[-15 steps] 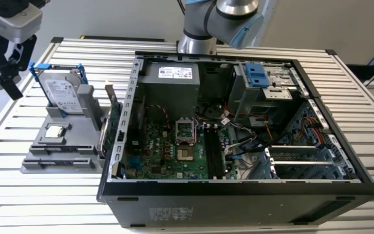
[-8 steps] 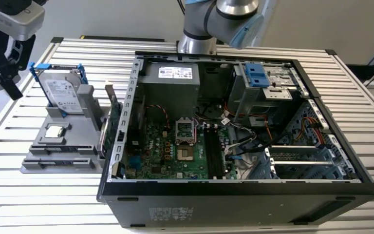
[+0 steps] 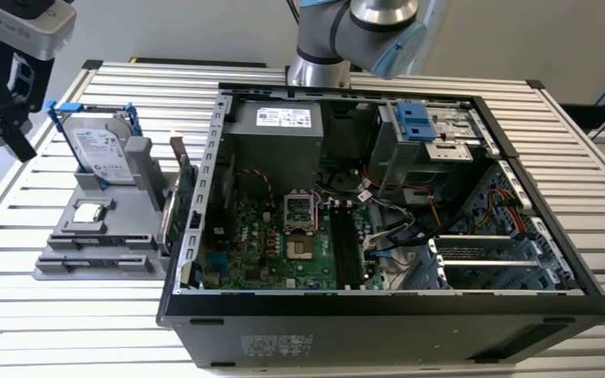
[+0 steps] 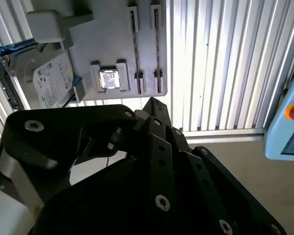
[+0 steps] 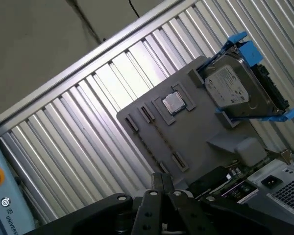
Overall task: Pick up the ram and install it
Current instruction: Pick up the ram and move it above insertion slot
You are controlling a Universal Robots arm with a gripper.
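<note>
A slatted metal table (image 3: pixel 72 331) before a pale wall carries an open computer case (image 3: pixel 387 315). The ram (image 3: pixel 173 214) stands edgewise in a grey holder (image 3: pixel 92 252) at the case's nine o'clock. The jaws hang closed and empty at the holder's eleven o'clock.

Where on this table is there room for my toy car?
Bare slats lie in front of the grey holder, toward the near edge of the table, and beside the computer case on the exterior view's right. It is crowded where a green circuit card stands between holder and case, and inside the case.
</note>
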